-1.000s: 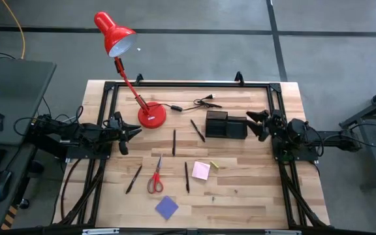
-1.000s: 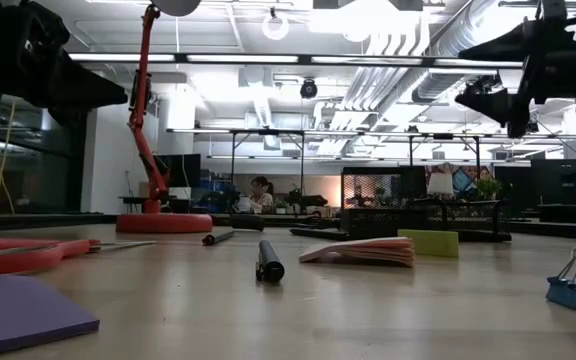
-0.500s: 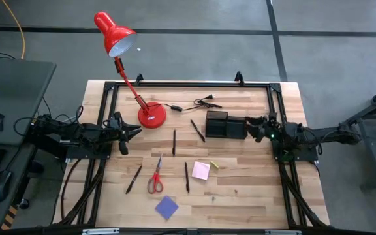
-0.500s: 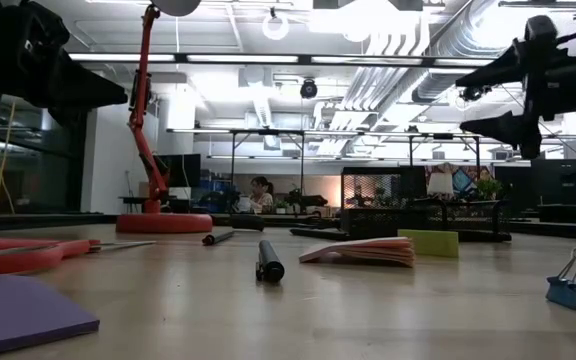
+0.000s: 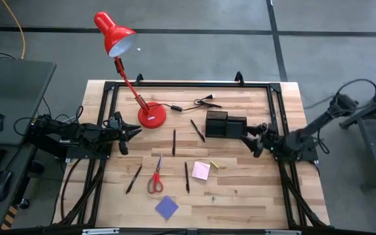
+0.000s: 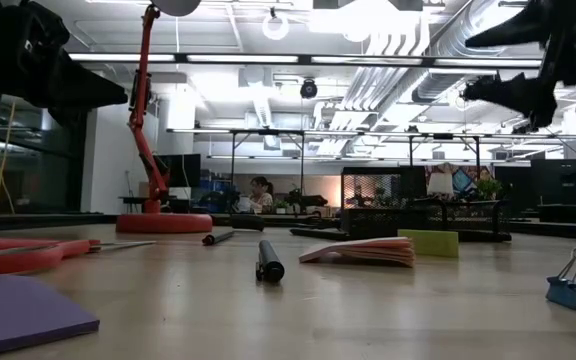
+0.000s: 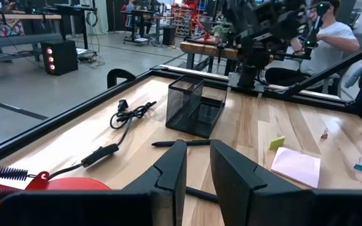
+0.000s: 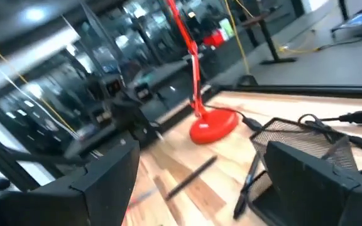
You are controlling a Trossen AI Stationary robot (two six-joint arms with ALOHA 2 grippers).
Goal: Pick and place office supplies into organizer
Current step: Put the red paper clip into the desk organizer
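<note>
The black mesh organizer (image 5: 226,124) stands right of the table's middle. Red-handled scissors (image 5: 155,177), a pink note pad (image 5: 201,170), a small yellow piece (image 5: 214,164), a blue-purple note pad (image 5: 167,207) and several dark pens (image 5: 173,141) lie flat on the wood. My right gripper (image 5: 248,138) hovers open just beside the organizer's near right corner, its fingers wide apart (image 8: 200,188) and holding nothing. My left gripper (image 5: 130,130) waits at the table's left by the lamp base, with a narrow gap between its fingers (image 7: 197,166) and nothing in it.
A red desk lamp (image 5: 152,116) stands far left of the middle, with a black cable and plug (image 5: 201,102) behind the organizer. A black metal frame (image 5: 188,85) runs round the table's edges. A small blue binder clip (image 6: 570,280) lies near the front right.
My right gripper has swung out from the table's right edge toward the near edge and a little toward the middle, turning as it went. It is now by the organizer's near right corner, and it has stayed open.
</note>
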